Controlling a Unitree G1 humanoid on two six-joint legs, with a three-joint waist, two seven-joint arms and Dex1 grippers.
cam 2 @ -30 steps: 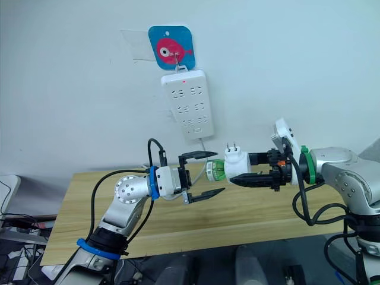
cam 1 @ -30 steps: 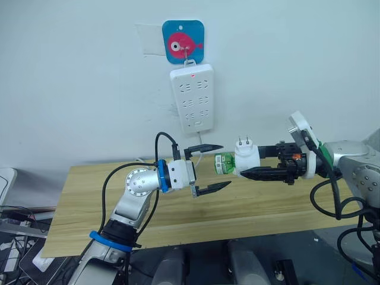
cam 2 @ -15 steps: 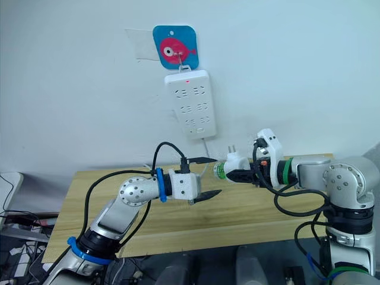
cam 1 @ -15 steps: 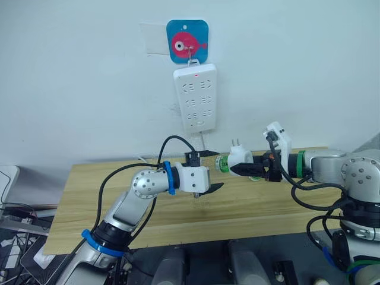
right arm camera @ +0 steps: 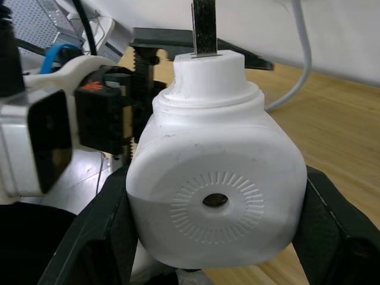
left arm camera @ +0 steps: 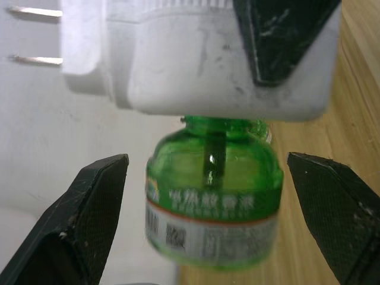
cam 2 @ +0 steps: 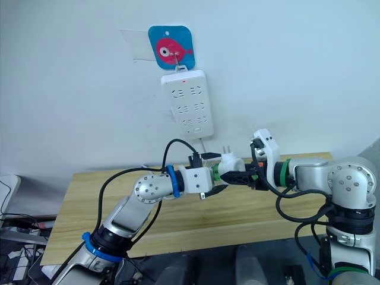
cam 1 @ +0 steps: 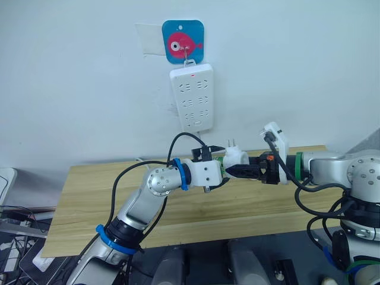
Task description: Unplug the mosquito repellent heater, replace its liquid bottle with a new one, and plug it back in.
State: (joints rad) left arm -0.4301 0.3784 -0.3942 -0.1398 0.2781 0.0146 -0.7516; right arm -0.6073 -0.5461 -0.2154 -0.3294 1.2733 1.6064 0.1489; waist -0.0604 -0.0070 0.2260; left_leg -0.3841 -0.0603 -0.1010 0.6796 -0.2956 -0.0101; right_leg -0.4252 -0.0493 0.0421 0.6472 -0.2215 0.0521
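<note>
Since a second ago your left gripper (left arm camera: 208, 231) has moved in on the bottle, its fingers (left arm camera: 89, 208) now spread on either side of the green bottle (left arm camera: 212, 202) without touching it. That bottle sits screwed into the mosquito repellent heater (right arm camera: 217, 196), prongs clear of the power strip (cam 1: 192, 98). Your right gripper (cam 1: 240, 171) is clamped on the heater, held in the air above the far edge of the table (cam 1: 83, 202). The bottle's label is too blurred to read.

Matt white plastic heater (right arm camera: 217, 178) — glossy bottle (left arm camera: 214, 205)
</note>
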